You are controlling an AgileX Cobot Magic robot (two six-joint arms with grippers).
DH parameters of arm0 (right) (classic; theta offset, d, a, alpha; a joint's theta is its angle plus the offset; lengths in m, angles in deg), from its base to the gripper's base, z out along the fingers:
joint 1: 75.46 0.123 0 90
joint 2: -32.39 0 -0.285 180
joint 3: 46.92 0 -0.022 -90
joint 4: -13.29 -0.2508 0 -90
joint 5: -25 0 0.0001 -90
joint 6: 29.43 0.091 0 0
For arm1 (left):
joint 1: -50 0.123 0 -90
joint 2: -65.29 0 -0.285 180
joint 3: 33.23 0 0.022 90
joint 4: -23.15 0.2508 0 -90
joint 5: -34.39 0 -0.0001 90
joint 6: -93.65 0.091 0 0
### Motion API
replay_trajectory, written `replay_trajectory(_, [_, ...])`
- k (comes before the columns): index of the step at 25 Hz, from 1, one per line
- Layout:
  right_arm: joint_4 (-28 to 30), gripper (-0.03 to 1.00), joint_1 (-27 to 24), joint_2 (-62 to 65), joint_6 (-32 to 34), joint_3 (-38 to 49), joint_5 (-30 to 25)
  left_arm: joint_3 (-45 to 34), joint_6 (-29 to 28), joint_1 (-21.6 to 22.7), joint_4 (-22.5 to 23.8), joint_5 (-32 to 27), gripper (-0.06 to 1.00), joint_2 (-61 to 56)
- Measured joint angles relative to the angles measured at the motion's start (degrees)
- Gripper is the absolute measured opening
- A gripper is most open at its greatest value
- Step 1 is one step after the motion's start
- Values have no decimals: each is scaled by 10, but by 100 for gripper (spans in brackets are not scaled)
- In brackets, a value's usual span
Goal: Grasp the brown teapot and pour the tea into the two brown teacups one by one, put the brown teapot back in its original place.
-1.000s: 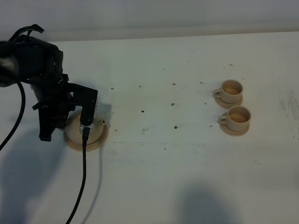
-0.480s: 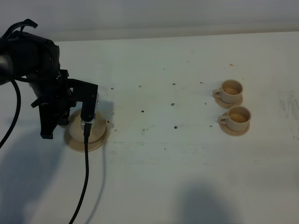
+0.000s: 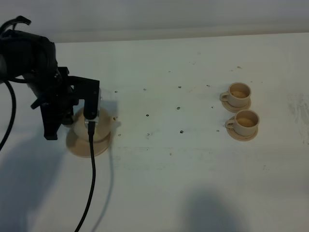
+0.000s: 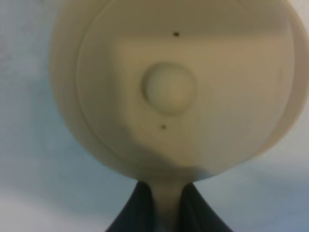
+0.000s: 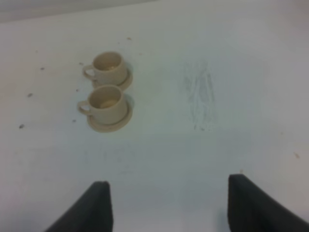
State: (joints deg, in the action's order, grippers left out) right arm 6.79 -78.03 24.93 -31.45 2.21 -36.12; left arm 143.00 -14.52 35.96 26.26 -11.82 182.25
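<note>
White surface [image 3: 193, 164], task things at opposite ends. The left pincer [image 4: 167, 198] was clenched on the loop handle of the squat pale-tan clay teapot [image 3: 105, 127], which seemed raised just off the flat round tan saucer [image 3: 82, 149]; a second before it sat lower, spout visible to the right of the pincer. Right pincer [image 5: 166, 203] gaped, empty. Step judged: the lift. Next: carry it, spout level, across to the two small beige cylindrical teacups [image 3: 240, 93] [image 3: 246, 121], close together.

Speckled white table [image 3: 203, 162], pale wall [image 3: 169, 14]
</note>
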Motion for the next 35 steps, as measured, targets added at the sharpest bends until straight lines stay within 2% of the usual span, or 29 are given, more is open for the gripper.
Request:
replay_trajectory(5, [0,54,0,0,0,0,0,0,6,3,-21,8,11,-14])
replay_trajectory(9, [0,54,0,0,0,0,0,0,6,-1,-46,49,11,-27])
replay_trajectory(13, [0,54,0,0,0,0,0,0,-9,-27,-77,110,11,-29])
replay_trajectory(17, [0,54,0,0,0,0,0,0,-63,-70,-76,169,11,-29])
replay_trajectory(21, [0,54,0,0,0,0,0,10,-150,-104,-37,195,11,-13])
replay_trajectory(27, [0,54,0,0,0,0,0,106,-291,-150,69,168,11,67])
replay_trajectory(31, [0,54,0,0,0,0,0,181,-348,-175,125,143,11,114])
replay_trajectory(35, [0,54,0,0,0,0,0,239,-362,-192,149,137,11,155])
